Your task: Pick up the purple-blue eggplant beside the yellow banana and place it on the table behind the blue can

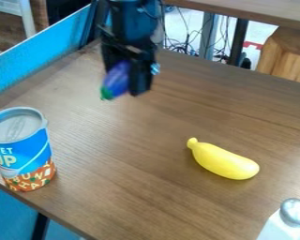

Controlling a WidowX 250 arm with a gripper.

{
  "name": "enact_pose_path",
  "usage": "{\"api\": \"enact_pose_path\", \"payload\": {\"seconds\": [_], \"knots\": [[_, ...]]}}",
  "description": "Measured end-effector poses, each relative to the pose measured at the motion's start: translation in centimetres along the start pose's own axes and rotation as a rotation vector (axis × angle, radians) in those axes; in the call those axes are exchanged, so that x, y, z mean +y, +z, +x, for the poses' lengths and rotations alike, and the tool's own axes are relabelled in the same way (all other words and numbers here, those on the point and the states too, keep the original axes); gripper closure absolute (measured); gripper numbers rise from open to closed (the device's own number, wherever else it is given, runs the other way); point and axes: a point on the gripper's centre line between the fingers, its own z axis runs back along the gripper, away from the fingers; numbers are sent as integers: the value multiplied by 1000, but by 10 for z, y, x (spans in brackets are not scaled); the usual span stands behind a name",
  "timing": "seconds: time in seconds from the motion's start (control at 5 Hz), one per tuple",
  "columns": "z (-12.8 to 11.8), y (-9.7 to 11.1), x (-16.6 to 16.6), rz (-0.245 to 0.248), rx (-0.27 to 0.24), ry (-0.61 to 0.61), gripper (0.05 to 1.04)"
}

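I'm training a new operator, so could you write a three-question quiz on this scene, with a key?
1. What purple thing does the gripper hold above the table?
2. True or false: the can stands upright.
3. Which is nearest the metal-topped container at the lower right?
a) the can
b) the yellow banana
c) the gripper

Key:
1. An eggplant with a green end
2. True
3. b
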Motion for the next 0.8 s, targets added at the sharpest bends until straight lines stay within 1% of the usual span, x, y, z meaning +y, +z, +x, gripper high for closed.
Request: {"api": "enact_pose_path", "payload": {"seconds": [0.2, 0.4, 0.6, 0.8], "knots": [[-7, -4, 42, 42, 40, 112, 240], [-19, -6, 82, 57, 51, 232, 240], [-27, -24, 111, 42, 134, 296, 240], [-29, -47, 129, 17, 199, 315, 240]]}}
